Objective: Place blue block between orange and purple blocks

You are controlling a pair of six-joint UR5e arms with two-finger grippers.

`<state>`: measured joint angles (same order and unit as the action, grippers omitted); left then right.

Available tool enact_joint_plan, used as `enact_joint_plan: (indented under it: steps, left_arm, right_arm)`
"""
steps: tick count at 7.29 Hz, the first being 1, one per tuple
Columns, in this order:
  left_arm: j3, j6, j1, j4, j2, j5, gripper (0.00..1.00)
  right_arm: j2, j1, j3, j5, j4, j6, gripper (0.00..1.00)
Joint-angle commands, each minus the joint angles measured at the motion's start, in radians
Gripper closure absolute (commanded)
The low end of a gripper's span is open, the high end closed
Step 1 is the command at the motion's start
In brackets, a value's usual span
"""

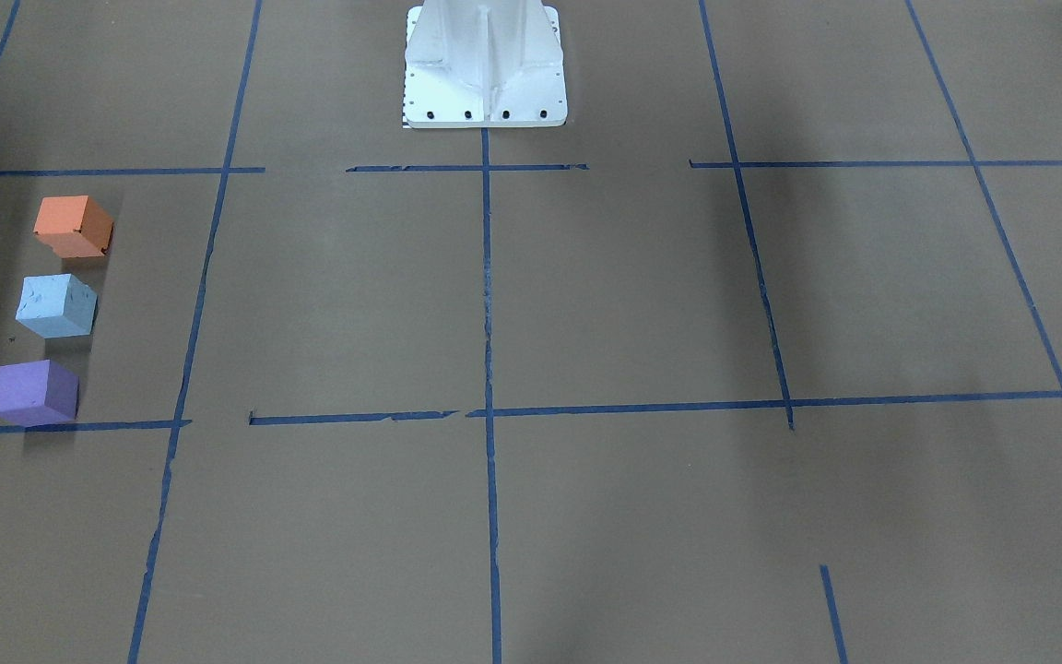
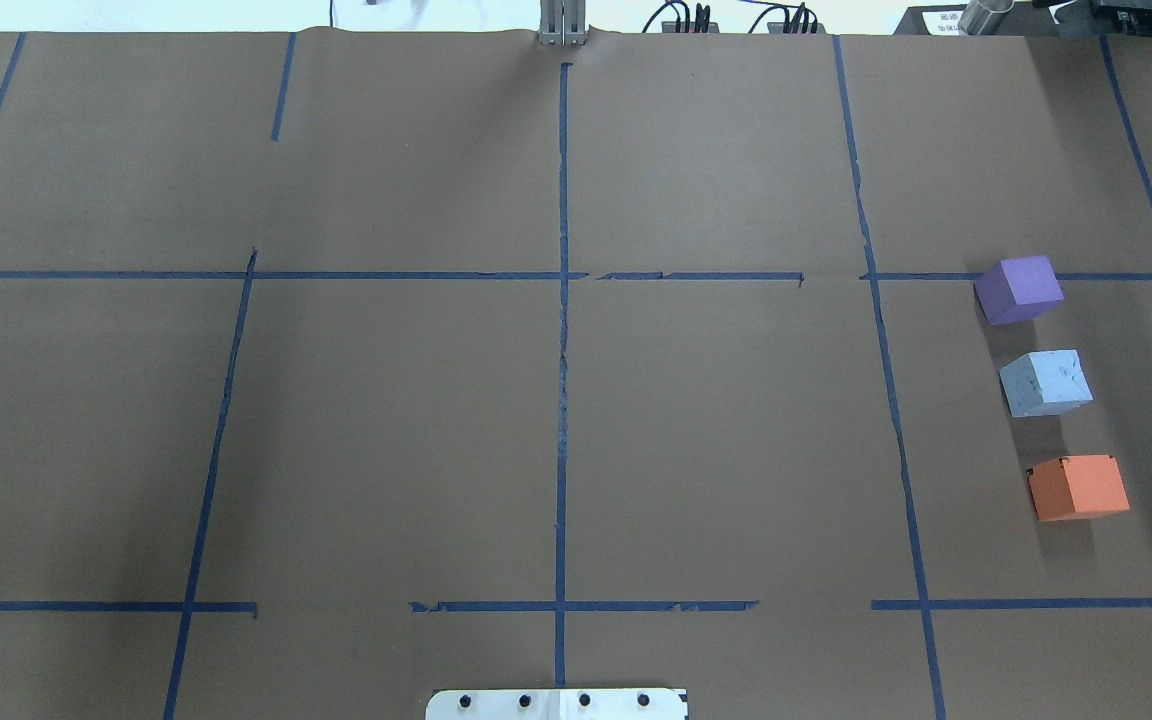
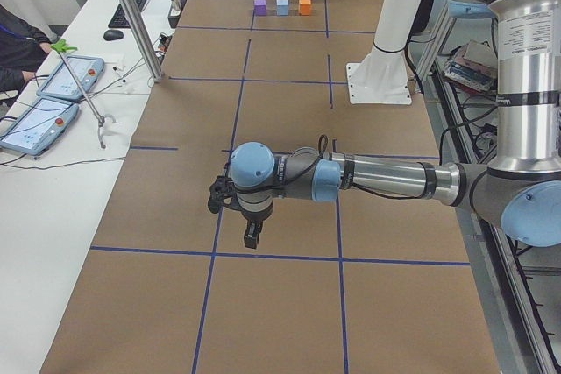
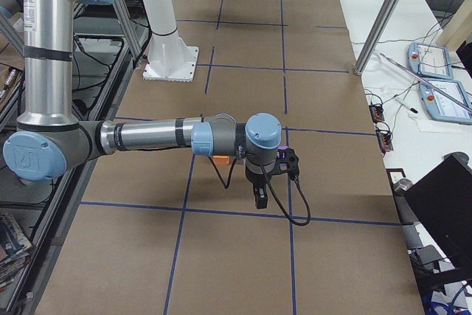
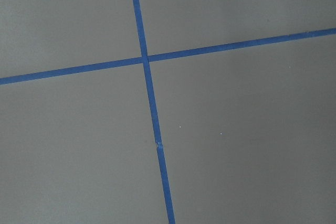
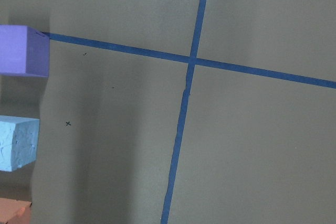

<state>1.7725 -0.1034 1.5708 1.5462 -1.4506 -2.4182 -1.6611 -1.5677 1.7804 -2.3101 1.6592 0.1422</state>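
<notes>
The light blue block (image 2: 1046, 382) sits on the brown table between the purple block (image 2: 1019, 289) and the orange block (image 2: 1078, 487), in one row with small gaps. The same row shows in the front view: orange (image 1: 73, 226), blue (image 1: 56, 305), purple (image 1: 35, 392). The right wrist view has purple (image 6: 23, 51), blue (image 6: 18, 143) and a corner of orange (image 6: 14, 212) at its left edge. My left gripper (image 3: 252, 236) and right gripper (image 4: 259, 198) show only in the side views, raised above the table. I cannot tell if they are open or shut.
Blue tape lines divide the brown paper table (image 2: 556, 400) into squares. The white robot base (image 1: 485, 69) stands at the table's middle edge. Tablets and cables lie on a white side table (image 3: 53, 94).
</notes>
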Motion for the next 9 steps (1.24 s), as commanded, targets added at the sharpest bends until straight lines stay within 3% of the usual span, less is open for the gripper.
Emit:
enact_joint_plan:
  steps: [1, 2, 9]
  left_arm:
    - [-0.005, -0.001, -0.002, -0.002, 0.033, 0.039, 0.0]
    - [0.002, -0.002, -0.002, -0.001, 0.033, 0.098, 0.0]
    - [0.018, -0.006, -0.005, -0.001, 0.036, 0.106, 0.0]
  right_arm:
    - [0.0, 0.003, -0.001, 0.0, -0.001, 0.002, 0.0]
    - [0.0, 0.003, -0.001, 0.0, -0.001, 0.002, 0.0]
    - [0.0, 0.006, 0.001, 0.002, -0.003, 0.0, 0.0]
